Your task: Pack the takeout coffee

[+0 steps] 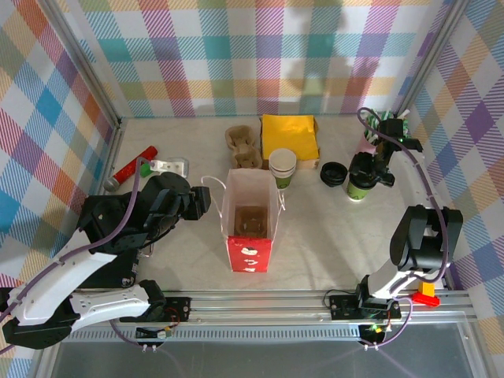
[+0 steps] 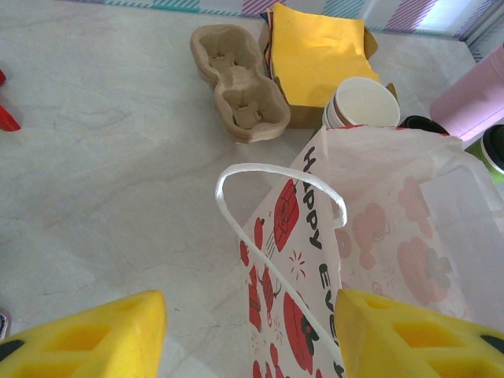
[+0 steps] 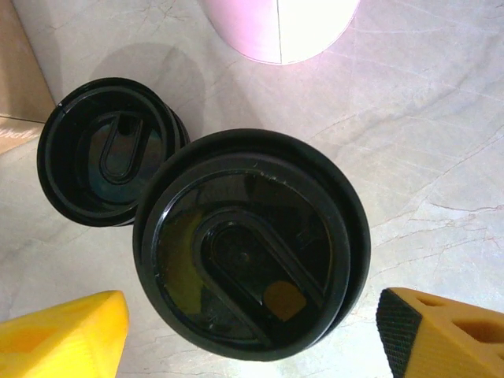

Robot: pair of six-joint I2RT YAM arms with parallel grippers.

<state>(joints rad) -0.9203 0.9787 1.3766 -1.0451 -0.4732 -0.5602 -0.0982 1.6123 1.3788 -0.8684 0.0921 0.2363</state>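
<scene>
The takeout coffee (image 1: 359, 187), a small paper cup, green up to the lid, closed with a round black plastic lid, stands upright on the right side of the pale marble-look table (image 1: 315, 236). It is just beside a loose black plastic lid (image 1: 334, 174) and near a pink cylindrical container (image 3: 279, 27).

I think such a cup is light when empty and heavier when filled; which one it is, I cannot tell. The paper wall is soft and will dent under a hard squeeze. The lid is smooth and may come off if one lifts by it. So the better place to take hold is the body of the cup, below the lid's rim, with gentle pressure and keeping it upright.

The right gripper (image 3: 248, 323) hangs directly over the cup. Its jaws stand wide, one yellow finger (image 3: 67, 335) on each side of the lid, and neither touches it; the lid sits roughly centred between them.

The left gripper (image 2: 252, 335) is at the white paper bag with red printing (image 1: 250, 224), in the middle of the table. Its jaws are also apart, and the bag's white loop handle (image 2: 268, 168) lies between them, not pinched. The cup is well apart from the bag.
</scene>
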